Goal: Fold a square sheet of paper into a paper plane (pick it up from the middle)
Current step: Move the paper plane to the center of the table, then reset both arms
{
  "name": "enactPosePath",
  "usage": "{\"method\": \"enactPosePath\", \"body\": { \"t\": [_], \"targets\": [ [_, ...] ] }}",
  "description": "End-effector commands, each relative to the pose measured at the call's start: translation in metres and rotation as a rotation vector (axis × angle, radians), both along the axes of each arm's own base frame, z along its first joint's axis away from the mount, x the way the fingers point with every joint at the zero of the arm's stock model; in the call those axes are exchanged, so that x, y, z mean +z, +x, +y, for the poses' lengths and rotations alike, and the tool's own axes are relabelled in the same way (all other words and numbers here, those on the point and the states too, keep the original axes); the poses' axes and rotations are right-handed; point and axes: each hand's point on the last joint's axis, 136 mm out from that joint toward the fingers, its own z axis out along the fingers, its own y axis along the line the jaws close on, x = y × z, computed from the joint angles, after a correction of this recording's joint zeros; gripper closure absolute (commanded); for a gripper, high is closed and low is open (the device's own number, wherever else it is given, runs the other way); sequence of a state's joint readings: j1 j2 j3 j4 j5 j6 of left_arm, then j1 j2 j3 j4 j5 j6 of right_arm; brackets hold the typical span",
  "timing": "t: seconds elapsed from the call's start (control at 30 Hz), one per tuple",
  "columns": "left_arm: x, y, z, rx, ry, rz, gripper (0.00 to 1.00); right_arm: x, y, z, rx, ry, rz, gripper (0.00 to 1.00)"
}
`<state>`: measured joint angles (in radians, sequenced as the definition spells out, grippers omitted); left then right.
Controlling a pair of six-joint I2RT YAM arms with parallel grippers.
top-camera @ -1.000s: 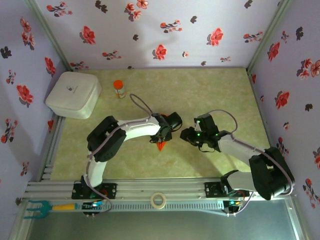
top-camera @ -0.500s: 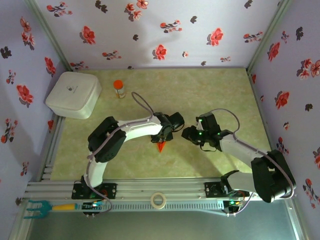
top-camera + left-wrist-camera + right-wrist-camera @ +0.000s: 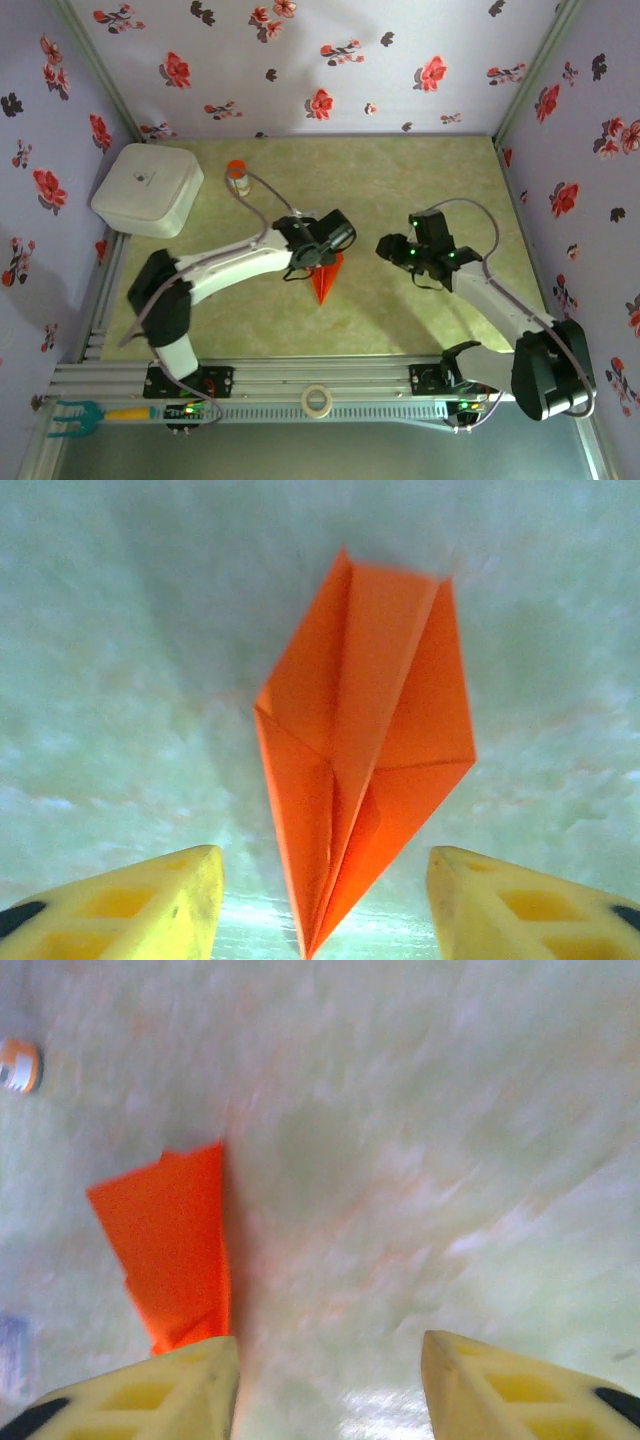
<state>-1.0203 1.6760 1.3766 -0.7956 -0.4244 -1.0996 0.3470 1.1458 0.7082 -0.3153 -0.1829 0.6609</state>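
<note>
- Overhead, the left arm [image 3: 235, 265] sweeps from its base out to the right in a long bend, and its wrist hangs over the middle of the table [image 3: 420, 180].
- The left gripper [image 3: 320, 880] faces down with its jaws spread wide, clasping nothing.
- The paper plane [image 3: 365, 750] lies flat on the table just ahead of that gripper. Its narrow tip reaches back into the gap between the yellow fingers [image 3: 150, 900] without touching either.
- Its long axis runs straight out from the left gripper, wide tail farthest away and centre crease facing up.
- The right arm [image 3: 500, 305] angles in from the right, its wrist level with the left one and a little apart.
- The right gripper [image 3: 325, 1360] is also spread and empty, and the plane lies just beyond its left finger [image 3: 150, 1390], off to that side of the gap.
</note>
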Motion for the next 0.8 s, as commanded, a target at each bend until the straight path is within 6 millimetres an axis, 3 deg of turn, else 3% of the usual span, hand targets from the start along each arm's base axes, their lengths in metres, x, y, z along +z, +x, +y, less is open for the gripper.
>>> {"method": "enactPosePath", "body": {
  "t": [0.0,0.07,0.2,0.3,0.4,0.57,0.7,0.77],
  "targets": [
    [0.035,0.017,0.048,-0.018,0.144,-0.199,0.35,0.032,0.021,-0.064,-0.152,-0.337,-0.145,0.36],
    [0.043,0.029,0.086,0.0,0.214,-0.256,0.29,0.046,0.035,-0.096,-0.229,-0.526,-0.243,0.24],
    [0.039,0.053,0.165,0.068,0.298,-0.324,0.06,0.052,0.054,-0.143,-0.348,-0.802,-0.378,0.18],
    [0.036,0.065,0.223,0.15,0.31,-0.347,0.0,0.032,0.064,-0.173,-0.404,-0.882,-0.384,0.17],
    [0.027,0.074,0.265,0.194,0.364,-0.394,0.0,0.007,0.078,-0.177,-0.36,-0.795,-0.369,0.17],
    [0.015,0.091,0.302,0.175,0.484,-0.445,0.0,-0.007,0.105,-0.15,-0.231,-0.67,-0.539,0.18],
    [-0.009,0.11,0.302,0.089,0.522,-0.484,0.0,-0.027,0.11,-0.151,-0.226,-0.615,-0.573,0.18],
    [-0.017,0.119,0.302,0.086,0.512,-0.505,0.0,-0.035,0.101,-0.149,-0.201,-0.572,-0.582,0.17]
  ]
}}
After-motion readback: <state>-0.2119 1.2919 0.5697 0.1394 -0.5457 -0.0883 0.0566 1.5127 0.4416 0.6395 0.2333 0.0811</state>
